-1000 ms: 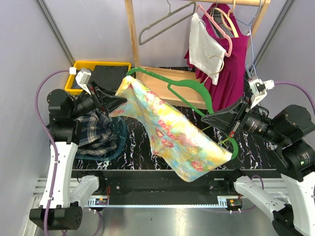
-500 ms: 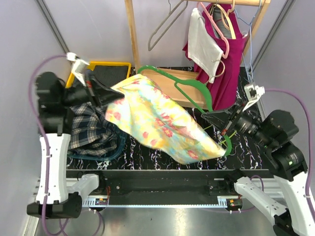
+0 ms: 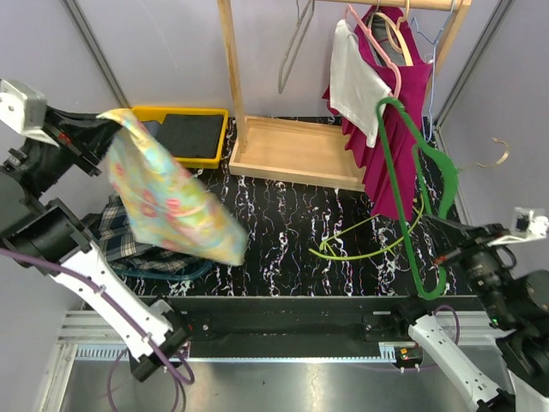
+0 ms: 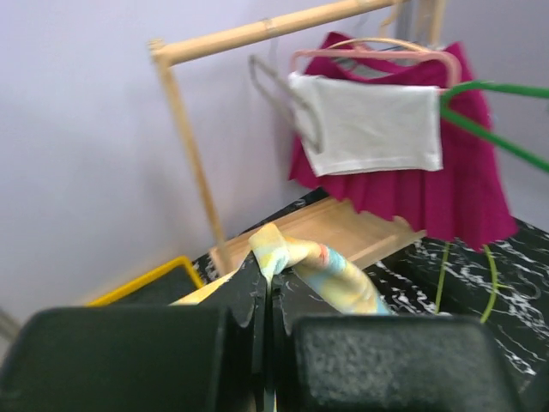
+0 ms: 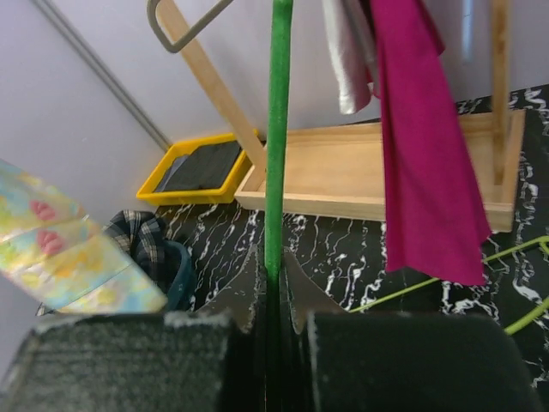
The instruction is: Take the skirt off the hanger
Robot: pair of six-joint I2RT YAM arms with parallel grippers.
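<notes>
- Hanging from your L pincer (image 3: 101,129), the floral skirt (image 3: 167,202) is up in the air over the left side of the bench (image 3: 292,215); pincer clamped tight on its top edge.
- Your R pincer (image 5: 273,257) is pinched on the green hanger (image 3: 407,215), held upright at right. Skirt & hanger are well apart.

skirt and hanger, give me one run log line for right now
left gripper: shut on floral skirt, held up at left | right gripper: shut on green hanger | green hanger: bare | status: floral skirt off hanger
</notes>
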